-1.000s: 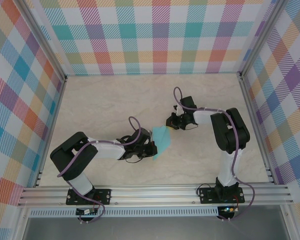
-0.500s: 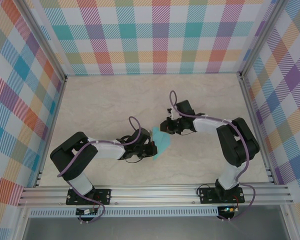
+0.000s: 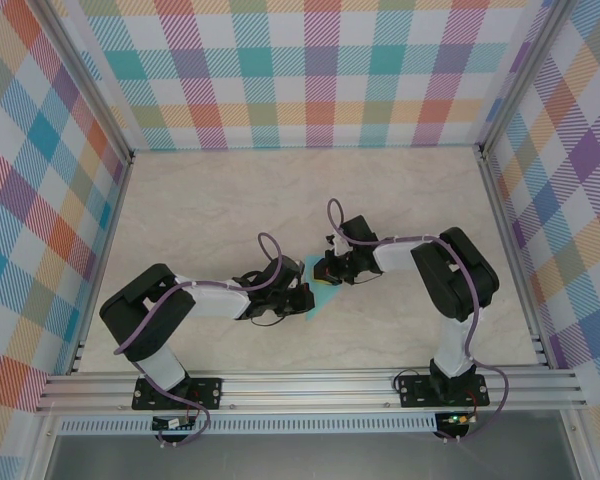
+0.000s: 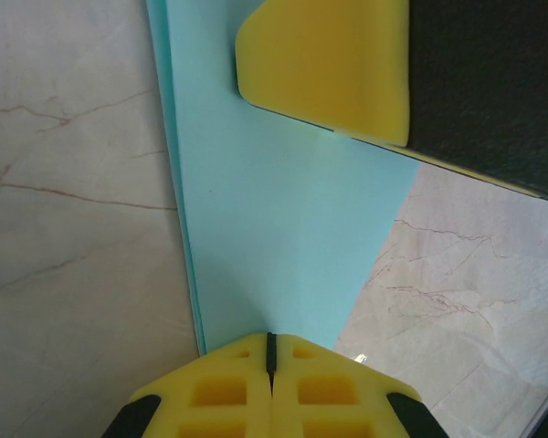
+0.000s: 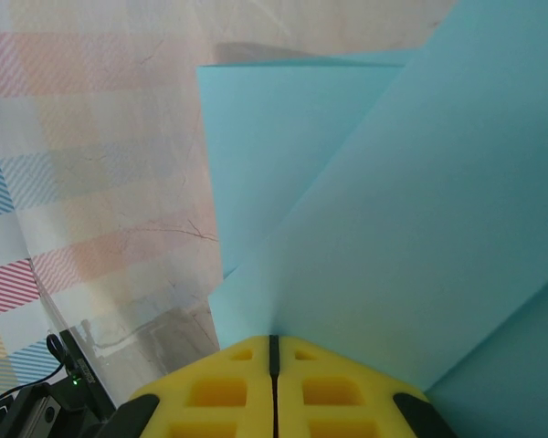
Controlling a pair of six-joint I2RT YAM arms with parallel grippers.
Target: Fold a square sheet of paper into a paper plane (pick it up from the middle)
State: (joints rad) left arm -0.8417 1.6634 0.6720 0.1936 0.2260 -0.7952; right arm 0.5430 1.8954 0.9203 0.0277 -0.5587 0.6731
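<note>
A pale marble table (image 3: 210,200) sits inside plaid walls (image 3: 320,70). The left gripper (image 4: 269,351) is pinched tight on the folded turquoise paper (image 4: 274,228) right at its fingertips, likely anchoring it. Just beyond, the right gripper (image 5: 274,347) is clamped on a raised flap, probably to crease it.

One turquoise sheet of paper (image 4: 274,228), mid-table. Two arms: left arm (image 3: 210,298), right arm (image 3: 420,245). Two grippers: left gripper (image 4: 270,351), right gripper (image 5: 274,351). One table (image 3: 230,200). Three checked walls (image 3: 320,70).
</note>
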